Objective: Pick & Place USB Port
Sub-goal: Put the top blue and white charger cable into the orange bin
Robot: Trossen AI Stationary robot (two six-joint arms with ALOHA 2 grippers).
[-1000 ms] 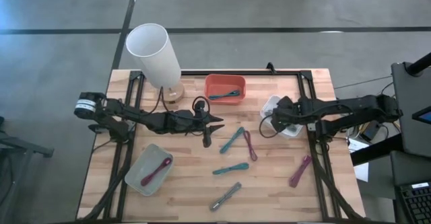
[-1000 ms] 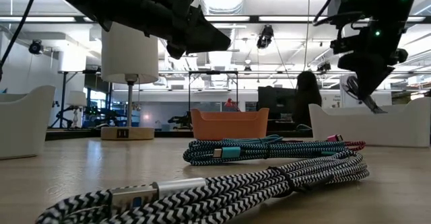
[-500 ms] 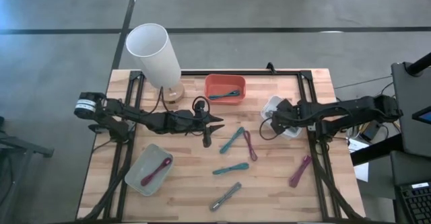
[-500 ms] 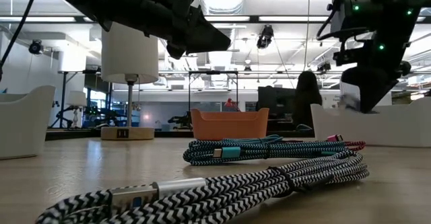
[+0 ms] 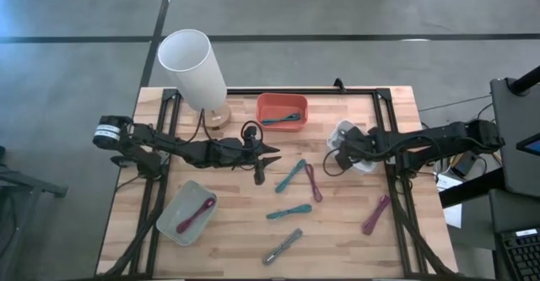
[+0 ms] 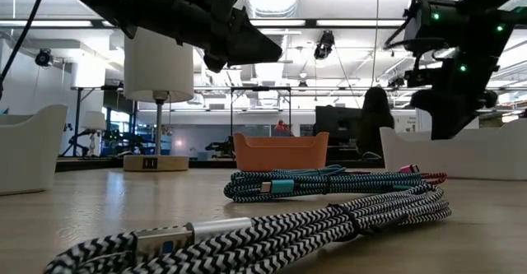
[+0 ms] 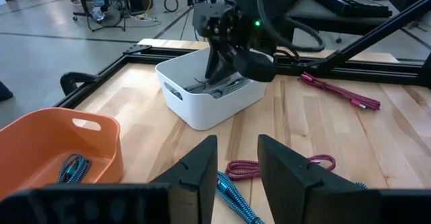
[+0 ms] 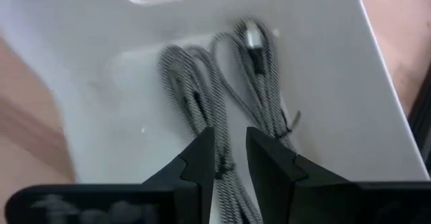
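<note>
A black-and-white braided USB cable [image 8: 195, 96] lies coiled on the floor of the white bin [image 5: 353, 137] at the table's right. My right gripper [image 8: 229, 160] points steeply down into this bin, open, its fingers astride one strand of the coil. My left gripper [image 7: 237, 163] hovers open and empty over the table's middle [image 5: 270, 154], pointing toward the right. More cables lie loose on the wood: two teal [image 5: 289, 175] [image 5: 289, 212], two magenta [image 5: 314, 182] [image 5: 376, 214] and one black-and-white [image 5: 283, 245]. My right gripper stands open over the coil's strands [image 8: 222, 173], coming from above into the bin. Whether its fingers touch the cable I cannot tell.
An orange bin [image 5: 283, 112] with a teal cable stands at the far middle. A grey bin [image 5: 187, 212] with a magenta cable sits near left. A white lamp [image 5: 194, 66] stands at the far left. Black frame rails [image 5: 388, 188] run along both table sides.
My right gripper has sunk down into the white bin; in the low view its tip, which carried a pale cable end, now stands behind the bin's wall. My left arm has kept still.
</note>
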